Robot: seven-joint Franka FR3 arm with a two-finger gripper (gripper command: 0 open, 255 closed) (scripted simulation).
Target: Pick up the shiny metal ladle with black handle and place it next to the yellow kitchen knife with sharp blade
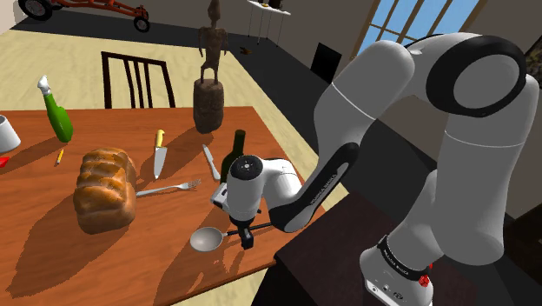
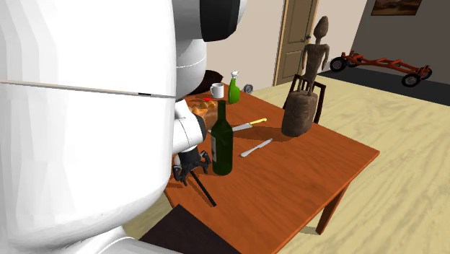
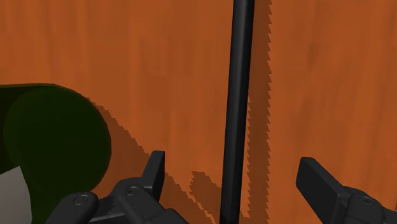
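Observation:
The ladle lies flat near the table's front edge, its shiny bowl (image 1: 207, 238) toward the shoulder view's left and its thin black handle (image 3: 238, 95) running under my hand. My gripper (image 1: 246, 237) hangs just above the handle. It is open, one finger (image 3: 154, 170) on each side of the handle and neither touching it. From the second exterior view, the gripper (image 2: 189, 169) stands over the handle (image 2: 205, 190) beside the dark bottle. The yellow-handled knife (image 1: 159, 153) lies further back on the table, blade toward the front, also seen as the knife (image 2: 249, 125) past the bottle.
A dark green bottle (image 1: 233, 156) stands right behind my hand. A fork (image 1: 170, 188), a bread loaf (image 1: 104, 189) and a plain table knife (image 1: 211, 162) lie on the wooden table (image 1: 52, 256). A wooden statue (image 1: 208, 91), a light green bottle (image 1: 57, 113) and a white mug (image 1: 5, 134) stand at the back.

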